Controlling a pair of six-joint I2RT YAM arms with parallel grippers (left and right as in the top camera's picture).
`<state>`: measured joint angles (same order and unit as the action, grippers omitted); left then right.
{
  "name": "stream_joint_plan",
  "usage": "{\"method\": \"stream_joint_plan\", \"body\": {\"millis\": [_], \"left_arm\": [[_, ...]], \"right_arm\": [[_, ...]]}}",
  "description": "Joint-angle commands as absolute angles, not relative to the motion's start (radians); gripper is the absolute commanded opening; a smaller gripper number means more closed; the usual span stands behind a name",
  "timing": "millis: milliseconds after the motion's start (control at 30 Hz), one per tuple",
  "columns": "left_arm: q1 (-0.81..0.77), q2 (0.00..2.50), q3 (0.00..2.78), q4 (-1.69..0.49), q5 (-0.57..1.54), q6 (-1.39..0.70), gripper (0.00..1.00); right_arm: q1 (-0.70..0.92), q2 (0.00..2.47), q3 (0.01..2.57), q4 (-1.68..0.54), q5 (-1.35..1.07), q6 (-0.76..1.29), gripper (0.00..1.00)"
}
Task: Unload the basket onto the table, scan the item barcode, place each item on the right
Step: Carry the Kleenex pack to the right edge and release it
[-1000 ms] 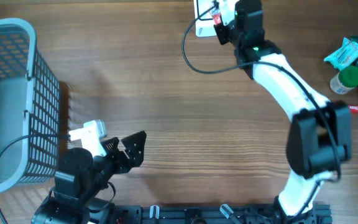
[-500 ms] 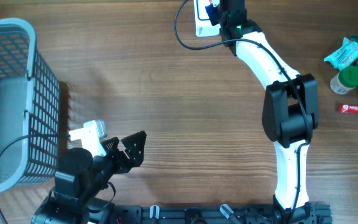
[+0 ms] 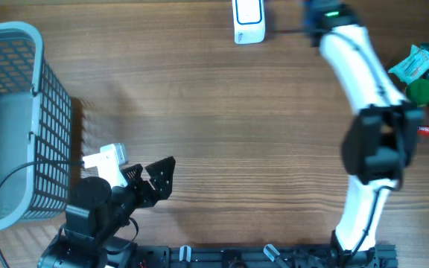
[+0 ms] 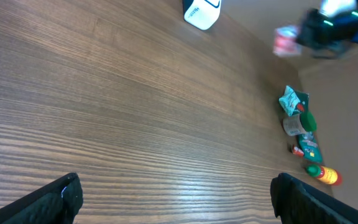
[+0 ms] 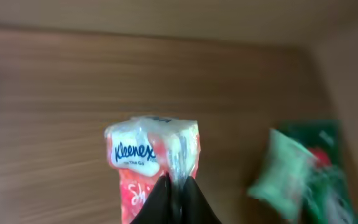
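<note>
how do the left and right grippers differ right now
The left gripper stands wide open and empty; the right gripper is pinched shut on a Kleenex pack. The left gripper sits at the table's near edge beside the basket; the right gripper is out at the far edge, near the white scanner. Both have black fingers.

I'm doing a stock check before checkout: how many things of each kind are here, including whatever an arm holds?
Blue-grey plastic mesh basket: 1
White barcode scanner: 1
Red-and-white Kleenex tissue pack, pinched in the right gripper: 1
Teal soft packet and green soft packet: 2
Clear jar with green lid: 1
Small red bar: 1
Yellow bottle with green cap: 1
Total: 8
</note>
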<state>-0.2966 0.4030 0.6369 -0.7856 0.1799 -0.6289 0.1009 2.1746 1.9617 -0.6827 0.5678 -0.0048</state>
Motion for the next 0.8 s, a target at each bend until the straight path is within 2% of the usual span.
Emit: {"method": "stream_joint_plan", "body": {"millis": [0, 133, 300, 600, 633, 667, 700, 767], "left_arm": [[-0.303, 0.403, 0.638, -0.784, 0.173, -0.609, 1.0], [-0.303, 0.403, 0.638, -0.784, 0.173, -0.609, 1.0], [-0.303, 0.403, 0.638, -0.784, 0.173, -0.609, 1.0], [-0.303, 0.403, 0.638, -0.784, 0.173, -0.609, 1.0], [-0.303, 0.403, 0.638, -0.784, 0.173, -0.609, 1.0], [-0.303, 0.403, 0.638, -0.784, 0.173, -0.609, 1.0], [-0.303, 0.403, 0.638, -0.784, 0.173, -0.609, 1.0], [-0.303, 0.403, 0.638, -0.784, 0.173, -0.609, 1.0]], "right_arm": [[-0.109, 2.153, 1.972, -0.738, 0.62, 0.208, 0.04], [-0.297, 2.153, 1.971, -0.728, 0.579, 0.401, 0.04], [-0.469, 2.165, 1.968, -0.768, 0.328, 0.394, 0.04], [-0.545, 2.196, 1.85, -0.767, 0.28, 0.396, 0.06], [-0.545, 2.196, 1.841, -0.768, 0.301, 0.403, 0.14], [-0.545, 2.196, 1.841, -0.77, 0.309, 0.413, 0.36], [-0.544, 2.195, 1.842, -0.771, 0.316, 0.425, 0.51], [-0.544, 2.18, 1.848, -0.78, 0.316, 0.426, 0.69]]}}
